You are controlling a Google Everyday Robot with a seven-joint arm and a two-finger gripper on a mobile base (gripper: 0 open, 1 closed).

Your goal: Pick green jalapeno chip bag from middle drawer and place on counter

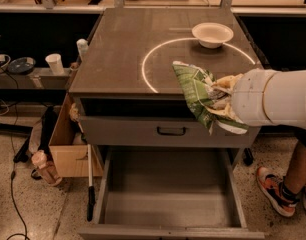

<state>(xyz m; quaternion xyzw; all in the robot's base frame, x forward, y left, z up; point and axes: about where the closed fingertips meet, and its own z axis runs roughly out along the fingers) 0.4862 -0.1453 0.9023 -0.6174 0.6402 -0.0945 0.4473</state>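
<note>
Dark grey-brown, the counter point(118, 49) fills the middle of the view, with a thin white circle line point(146, 59) drawn on its top. Below the counter's front edge the middle drawer point(165, 196) stands pulled out, showing its grey metal floor and side walls. Between the counter and that drawer sits a shut drawer front point(123, 131) with a black loop handle. A white arm point(280, 96) reaches in from the counter's right side. The gripper point(219, 91) hangs at the counter's front right corner, its fingers clamped on the chip bag point(193, 90). The green-and-white bag is crumpled and held in the air across the counter's front edge. A white bowl point(212, 34) rests on the counter's far right part, on the circle line. A paper cup point(55, 63) stands left of the counter.
</note>
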